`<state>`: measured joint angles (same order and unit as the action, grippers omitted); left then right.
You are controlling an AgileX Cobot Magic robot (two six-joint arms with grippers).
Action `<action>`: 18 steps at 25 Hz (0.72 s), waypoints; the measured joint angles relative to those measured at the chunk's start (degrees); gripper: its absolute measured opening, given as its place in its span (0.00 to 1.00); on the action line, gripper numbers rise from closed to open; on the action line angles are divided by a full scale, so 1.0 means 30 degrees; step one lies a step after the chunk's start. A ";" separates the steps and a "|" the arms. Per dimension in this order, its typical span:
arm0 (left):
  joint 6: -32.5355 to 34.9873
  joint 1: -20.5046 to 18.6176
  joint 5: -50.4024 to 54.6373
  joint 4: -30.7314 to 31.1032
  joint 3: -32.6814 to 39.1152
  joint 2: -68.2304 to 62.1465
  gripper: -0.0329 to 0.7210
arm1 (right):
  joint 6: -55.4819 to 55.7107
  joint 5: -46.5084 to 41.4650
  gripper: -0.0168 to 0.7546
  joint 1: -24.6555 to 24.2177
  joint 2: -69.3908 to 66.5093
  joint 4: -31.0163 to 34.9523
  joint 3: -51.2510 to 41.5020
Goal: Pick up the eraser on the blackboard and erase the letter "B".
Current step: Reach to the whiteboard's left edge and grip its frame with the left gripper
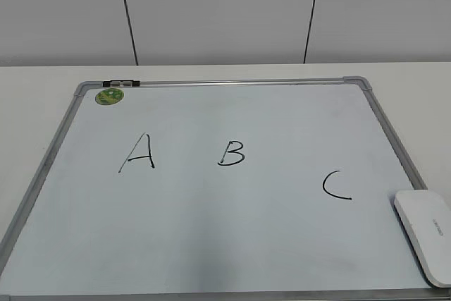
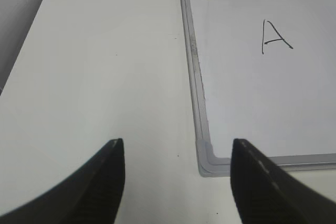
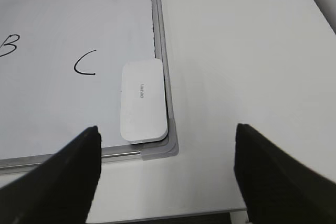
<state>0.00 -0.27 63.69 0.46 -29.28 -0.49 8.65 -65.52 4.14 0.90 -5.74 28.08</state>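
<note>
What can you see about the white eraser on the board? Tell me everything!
The eraser is a flat, white, smooth plastic-looking block with rounded corners and tiny grey lettering on top. It lies flat in the whiteboard's near right corner, right of the letter "C", its long side running along the silver frame, seemingly overlapping it. Nothing holds it; neither tool touches it.

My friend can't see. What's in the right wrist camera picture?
A white eraser lies on the whiteboard in its near right corner, partly over the silver frame. The black letter C sits just left of it, with part of the B at the picture's edge. The open right end effector frames the bottom.
</note>
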 joint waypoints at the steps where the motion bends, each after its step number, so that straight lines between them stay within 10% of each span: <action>1: 0.0000 0.0000 0.0000 0.0000 0.0000 0.0000 0.66 | 0.0000 0.0000 0.78 0.0000 0.0000 0.0000 0.0000; 18: 0.0000 0.0000 -0.1374 0.0759 -0.3017 -0.6670 0.65 | 0.0000 0.0000 0.78 0.0000 0.0000 0.0000 0.0000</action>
<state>0.00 -0.27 59.57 2.73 -38.33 -20.50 8.65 -65.52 4.14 0.90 -5.74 28.08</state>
